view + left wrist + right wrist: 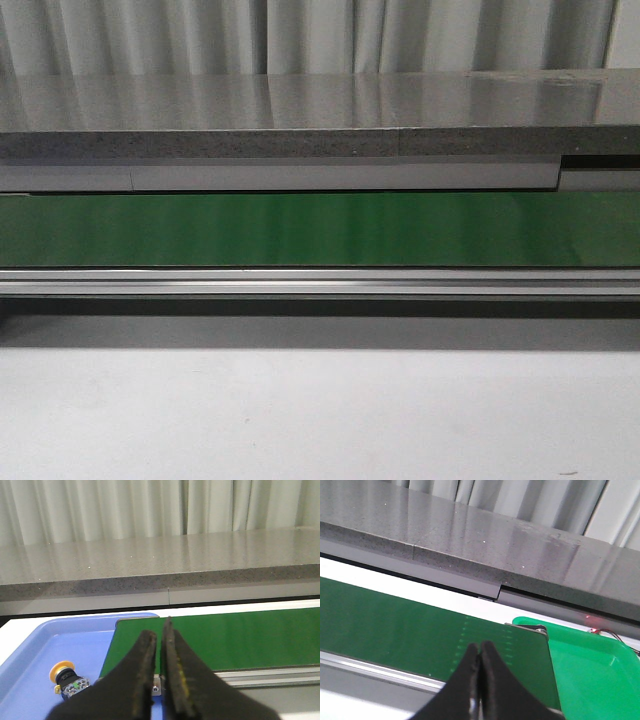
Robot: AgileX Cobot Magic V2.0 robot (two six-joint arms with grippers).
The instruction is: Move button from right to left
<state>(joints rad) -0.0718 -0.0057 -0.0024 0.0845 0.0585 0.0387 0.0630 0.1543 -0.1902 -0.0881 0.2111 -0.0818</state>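
Observation:
The button (67, 678), with an orange-yellow cap and a black block with bluish marks, lies on its side in the blue tray (60, 640) in the left wrist view. My left gripper (159, 636) is shut and empty, over the left end of the green belt (240, 635), to the right of the button. My right gripper (480, 647) is shut and empty, above the belt's right end (410, 630). Neither gripper shows in the front view, which has only the belt (320, 230).
A green tray (590, 670) sits past the belt's right end. A grey stone counter (300, 110) runs behind the belt, with curtains behind it. A metal rail (320, 283) edges the belt in front, then white table (320, 420).

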